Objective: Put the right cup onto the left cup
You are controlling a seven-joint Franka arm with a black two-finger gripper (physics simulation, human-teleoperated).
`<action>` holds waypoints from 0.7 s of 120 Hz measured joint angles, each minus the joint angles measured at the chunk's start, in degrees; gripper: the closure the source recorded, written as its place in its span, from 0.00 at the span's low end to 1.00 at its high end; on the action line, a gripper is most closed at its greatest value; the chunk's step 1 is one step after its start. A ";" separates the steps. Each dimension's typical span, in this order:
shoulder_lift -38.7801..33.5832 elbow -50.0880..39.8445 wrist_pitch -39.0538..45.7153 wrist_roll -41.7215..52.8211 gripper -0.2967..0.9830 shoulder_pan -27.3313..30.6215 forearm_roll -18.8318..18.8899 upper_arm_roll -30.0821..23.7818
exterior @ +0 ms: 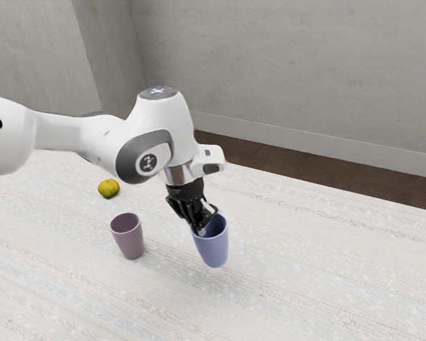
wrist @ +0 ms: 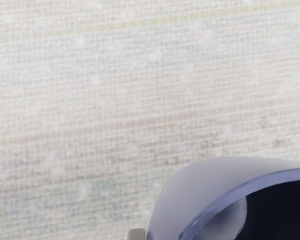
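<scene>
At the blue cup's rim, in the exterior view, is my black gripper point(exterior: 203, 219), shut on the far-side wall of the blue cup point(exterior: 214, 248). The blue cup has its mouth up and leans slightly; whether its base touches the table I cannot tell. In the wrist view the blue cup point(wrist: 190, 192) is large and close at the lower edge, with a grey fingertip point(wrist: 137, 234) against its outer side. A mauve cup point(exterior: 129, 238) stands upright toward the exterior view's left, apart from the blue one.
A yellow-green fruit point(exterior: 108, 187) lies behind the mauve cup in the exterior view. The pale, streaked tabletop point(exterior: 305, 277) extends under both cups, and a grey wall point(exterior: 284, 71) rises beyond its far edge.
</scene>
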 joint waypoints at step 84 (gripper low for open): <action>-13.14 -0.71 -13.47 2.84 0.85 4.36 5.83 10.83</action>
